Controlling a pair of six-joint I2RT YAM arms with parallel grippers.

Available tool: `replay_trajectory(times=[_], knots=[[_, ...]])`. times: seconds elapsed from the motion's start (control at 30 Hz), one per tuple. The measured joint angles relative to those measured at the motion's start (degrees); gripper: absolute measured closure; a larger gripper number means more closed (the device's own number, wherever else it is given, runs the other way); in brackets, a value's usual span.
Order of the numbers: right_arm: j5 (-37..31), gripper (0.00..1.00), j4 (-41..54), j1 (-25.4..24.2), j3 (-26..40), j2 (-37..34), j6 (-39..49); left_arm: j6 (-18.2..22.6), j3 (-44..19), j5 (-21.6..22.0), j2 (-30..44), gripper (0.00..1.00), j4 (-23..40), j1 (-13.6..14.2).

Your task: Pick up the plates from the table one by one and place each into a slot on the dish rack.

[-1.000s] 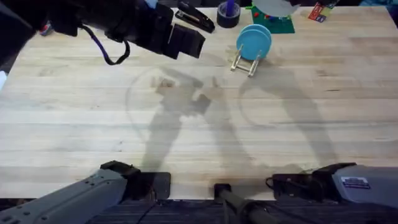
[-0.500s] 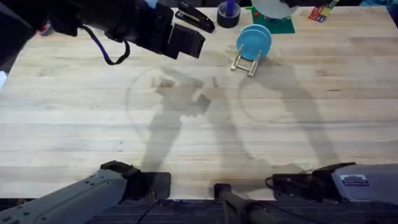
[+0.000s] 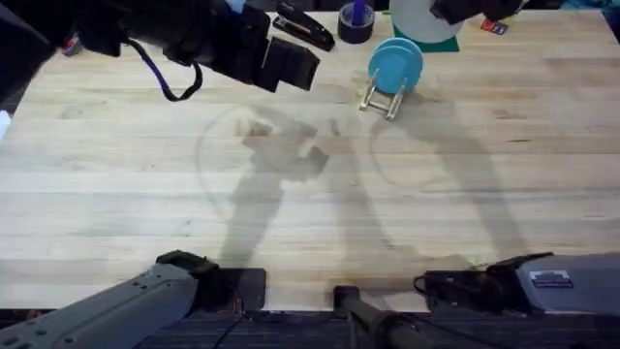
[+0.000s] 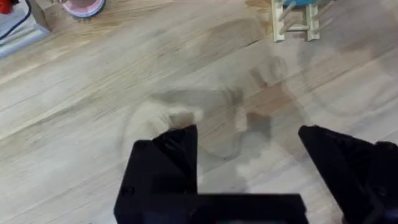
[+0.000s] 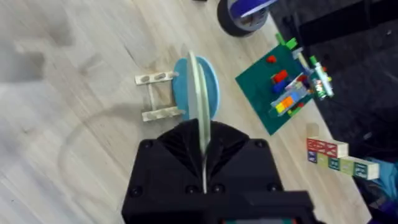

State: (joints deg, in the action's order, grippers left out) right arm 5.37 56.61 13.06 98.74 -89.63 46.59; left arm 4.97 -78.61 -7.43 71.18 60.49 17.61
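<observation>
Second plate in hand: right pincer (image 5: pixel 202 163) clamped on cream plate (image 5: pixel 200 99) edge-on, dish rack (image 5: pixel 157 96) just below it (teal plate (image 5: pixel 211 90) already slotted). Left pincer (image 4: pixel 249 155) apart, idle over surface (image 3: pixel 291 194). You lower into free slot next.

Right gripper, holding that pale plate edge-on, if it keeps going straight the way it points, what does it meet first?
Probably the teal-blue plate standing in the dish rack; the pale plate in the right gripper lines up beside it, depth unclear.
</observation>
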Motion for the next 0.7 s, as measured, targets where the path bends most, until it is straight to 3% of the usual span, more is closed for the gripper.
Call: replay_trajectory(times=[0.7], knots=[[5.49,0.973,1.39,-3.81,0.0,-8.72,-0.07,0.0,0.0,-0.01,0.0,0.006,0.0,0.0]])
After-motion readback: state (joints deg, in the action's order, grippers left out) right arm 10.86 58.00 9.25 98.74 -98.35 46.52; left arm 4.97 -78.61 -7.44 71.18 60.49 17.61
